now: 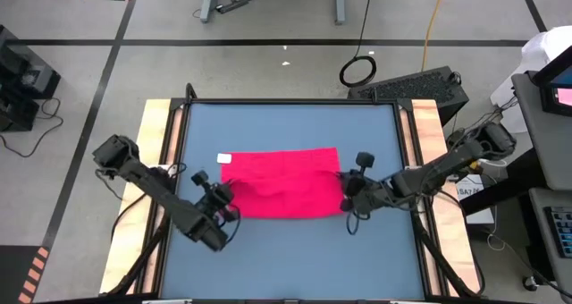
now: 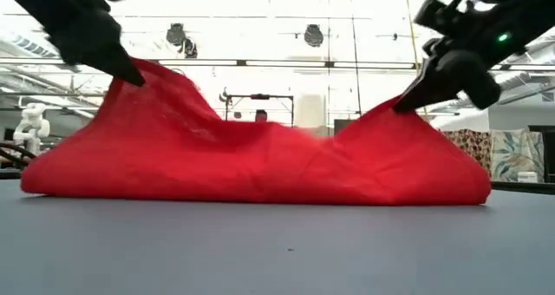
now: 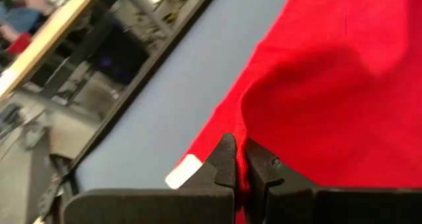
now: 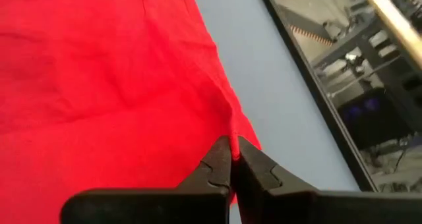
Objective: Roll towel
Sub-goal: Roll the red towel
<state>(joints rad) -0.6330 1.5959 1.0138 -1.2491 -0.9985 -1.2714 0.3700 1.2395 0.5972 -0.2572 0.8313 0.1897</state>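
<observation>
The pinkish-red towel (image 1: 284, 183) lies spread on the blue tabletop (image 1: 295, 250), its white tag (image 1: 224, 158) at the far left corner. My left gripper (image 1: 225, 193) is shut on the towel's left side and my right gripper (image 1: 347, 190) is shut on its right side. In the low view the towel (image 2: 260, 160) is drawn up into two peaks under the grippers, while its middle hangs raised between them and its lower part rests on the table. My left gripper pinches the towel's left edge (image 3: 241, 159) between its two fingers, coming from above and slanting from the left. The edge is lifted into a peak (image 2: 143, 69); the middle is raised too, and only the lower part lies on the table. My right gripper pinches the towel's right edge (image 4: 232, 141) between its two fingers, slanting down from the right. The cloth rises to a peak (image 2: 395, 108) at the fingers, with the middle raised too and only the lower part on the table.
Wooden side rails (image 1: 152, 161) border the tabletop on left and right. Bare blue surface lies on the near side of the towel and on its far side (image 1: 295, 125).
</observation>
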